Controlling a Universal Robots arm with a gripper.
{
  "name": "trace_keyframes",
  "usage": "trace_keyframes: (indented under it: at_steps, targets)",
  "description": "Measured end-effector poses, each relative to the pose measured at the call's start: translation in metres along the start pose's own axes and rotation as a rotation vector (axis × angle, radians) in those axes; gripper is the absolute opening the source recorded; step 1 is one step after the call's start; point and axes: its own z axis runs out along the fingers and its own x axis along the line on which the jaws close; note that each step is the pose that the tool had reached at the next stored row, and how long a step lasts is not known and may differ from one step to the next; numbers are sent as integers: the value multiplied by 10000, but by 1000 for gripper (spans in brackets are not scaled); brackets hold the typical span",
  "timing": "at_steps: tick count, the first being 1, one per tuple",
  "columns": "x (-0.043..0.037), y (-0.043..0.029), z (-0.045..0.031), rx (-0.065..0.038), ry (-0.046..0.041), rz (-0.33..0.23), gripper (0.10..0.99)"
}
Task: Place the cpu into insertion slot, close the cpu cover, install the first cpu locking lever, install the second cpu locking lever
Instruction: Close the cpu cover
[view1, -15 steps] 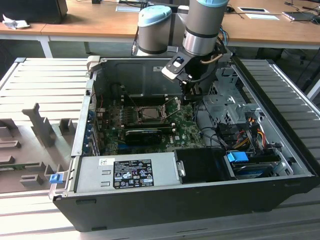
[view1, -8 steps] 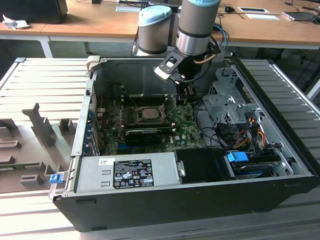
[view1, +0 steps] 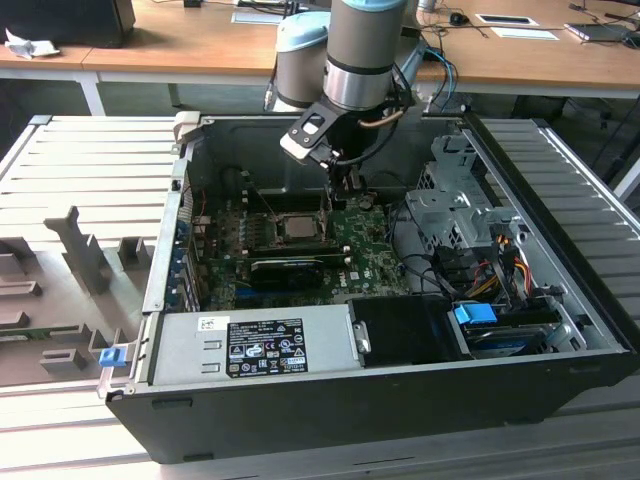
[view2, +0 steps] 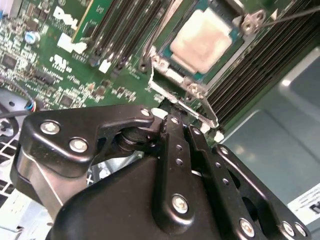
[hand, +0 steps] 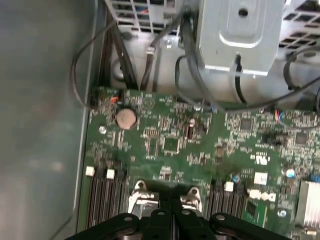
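second wrist view: cpu (view2: 202, 37) in plain view, cover (view2: 200, 92) partly behind gripper (view2: 170, 115) | first wrist view: slot (hand: 141, 199) mostly hidden by gripper | exterior view: gripper tips too small to tell

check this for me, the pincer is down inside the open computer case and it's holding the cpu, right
Not quite. The pincer is down inside the open computer case, but the cpu is not in it: the second wrist view shows the cpu lying in the insertion slot.
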Motion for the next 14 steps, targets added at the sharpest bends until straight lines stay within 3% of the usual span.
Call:
trace_keyframes:
  at_steps: [2, 8, 14]
  targets:
    - [12, -91, 8, 0, 1, 1, 106]
    - [24, -161, 103, 1, -1, 1, 106]
    - [49, -321, 109, -1, 1, 2, 106]
